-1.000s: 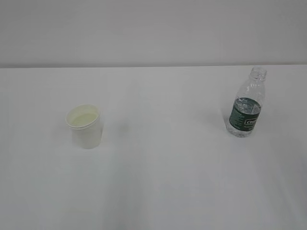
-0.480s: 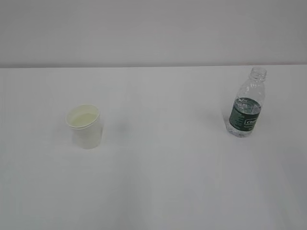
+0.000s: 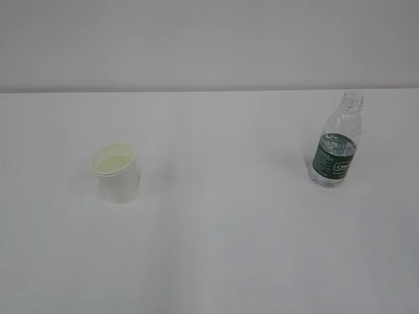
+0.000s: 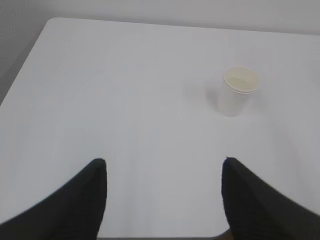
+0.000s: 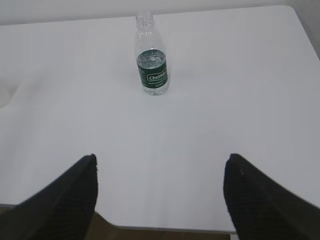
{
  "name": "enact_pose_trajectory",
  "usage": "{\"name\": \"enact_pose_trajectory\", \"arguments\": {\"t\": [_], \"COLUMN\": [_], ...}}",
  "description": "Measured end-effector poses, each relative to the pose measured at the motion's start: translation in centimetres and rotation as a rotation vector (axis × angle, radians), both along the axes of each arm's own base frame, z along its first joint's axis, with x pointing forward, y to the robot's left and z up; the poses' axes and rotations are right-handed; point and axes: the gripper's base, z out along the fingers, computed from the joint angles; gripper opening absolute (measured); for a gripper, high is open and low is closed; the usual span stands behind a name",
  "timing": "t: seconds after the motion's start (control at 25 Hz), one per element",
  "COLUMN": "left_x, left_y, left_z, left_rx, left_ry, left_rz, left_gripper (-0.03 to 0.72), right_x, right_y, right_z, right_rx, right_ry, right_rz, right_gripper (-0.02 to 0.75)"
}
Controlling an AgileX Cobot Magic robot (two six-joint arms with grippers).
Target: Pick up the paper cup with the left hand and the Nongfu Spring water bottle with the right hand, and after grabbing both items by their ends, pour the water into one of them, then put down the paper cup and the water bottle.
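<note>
The white paper cup (image 3: pixel 116 173) stands upright on the left of the white table; the left wrist view shows the paper cup (image 4: pixel 237 91) far ahead and to the right of my left gripper (image 4: pixel 164 165), which is open and empty above the table's near edge. The Nongfu Spring water bottle (image 3: pixel 336 145), clear with a dark green label and no cap, stands upright on the right with water in its lower part. The right wrist view has the bottle (image 5: pixel 151 64) well ahead, left of centre, beyond my open, empty right gripper (image 5: pixel 161 160). Neither arm shows in the exterior view.
The white table (image 3: pixel 222 229) runs back to a pale wall. Its near edge (image 5: pixel 165 229) lies just under both grippers, and its rounded far left corner (image 4: pixel 52 22) shows in the left wrist view.
</note>
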Motion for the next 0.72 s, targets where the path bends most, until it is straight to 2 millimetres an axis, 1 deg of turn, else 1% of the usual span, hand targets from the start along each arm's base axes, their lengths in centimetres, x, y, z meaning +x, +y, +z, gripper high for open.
{"name": "enact_pose_trajectory", "arguments": {"t": [0.08,0.28,0.44,0.72], "left_x": [0.0,0.4,0.7,1.1], "left_y": [0.0,-0.2,-0.2,-0.3], "left_z": [-0.2,-1.0,-1.5,-2.4], "left_rx": [0.002,0.001,0.004,0.010], "left_ry": [0.015,0.052,0.071,0.106], "left_rz": [0.001,-0.005,-0.007,-0.007], "left_gripper": [0.504,0.496,0.493,0.493], "right_x": [-0.2,-0.1,0.0,0.8], "right_y": [-0.1,-0.2,-0.5,-0.5], "right_z": [-0.2,-1.7,-1.9,-3.6], "right_rx": [-0.008,-0.017,-0.050,-0.071], "right_ry": [0.003,0.044,0.048,0.106], "right_rz": [-0.008,-0.012,-0.039,-0.044], "right_gripper": [0.587,0.587,0.587,0.587]}}
